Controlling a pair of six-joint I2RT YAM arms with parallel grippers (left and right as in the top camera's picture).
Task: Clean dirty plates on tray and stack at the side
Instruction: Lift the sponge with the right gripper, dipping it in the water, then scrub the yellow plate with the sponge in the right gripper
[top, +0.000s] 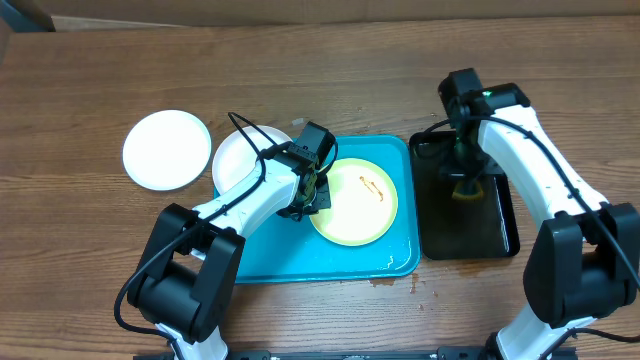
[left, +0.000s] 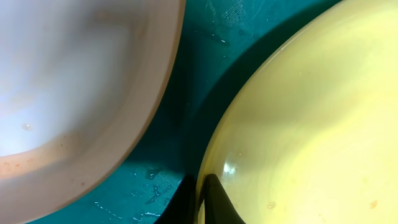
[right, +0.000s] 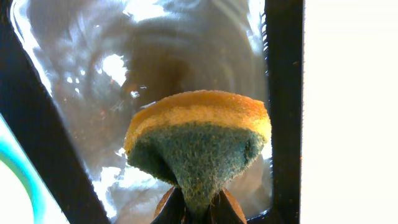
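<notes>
A pale yellow-green plate (top: 355, 205) with a reddish smear lies on the turquoise tray (top: 300, 255). My left gripper (top: 312, 190) is shut on that plate's left rim; in the left wrist view its gripper (left: 200, 200) pinches the yellow plate (left: 311, 118) at the edge. A white plate (top: 238, 160) rests over the tray's left rim, and its smeared edge shows in the left wrist view as the white plate (left: 74, 93). Another white plate (top: 166, 149) sits on the table further left. My right gripper (top: 465, 185) is shut on a yellow-and-green sponge (right: 199, 137), seen between the gripper (right: 198, 210) jaws.
A narrow black tray (top: 470, 235) holding wet, shiny liquid stands right of the turquoise tray, under the sponge. Small brown drips mark the table (top: 395, 278) by the turquoise tray's front right corner.
</notes>
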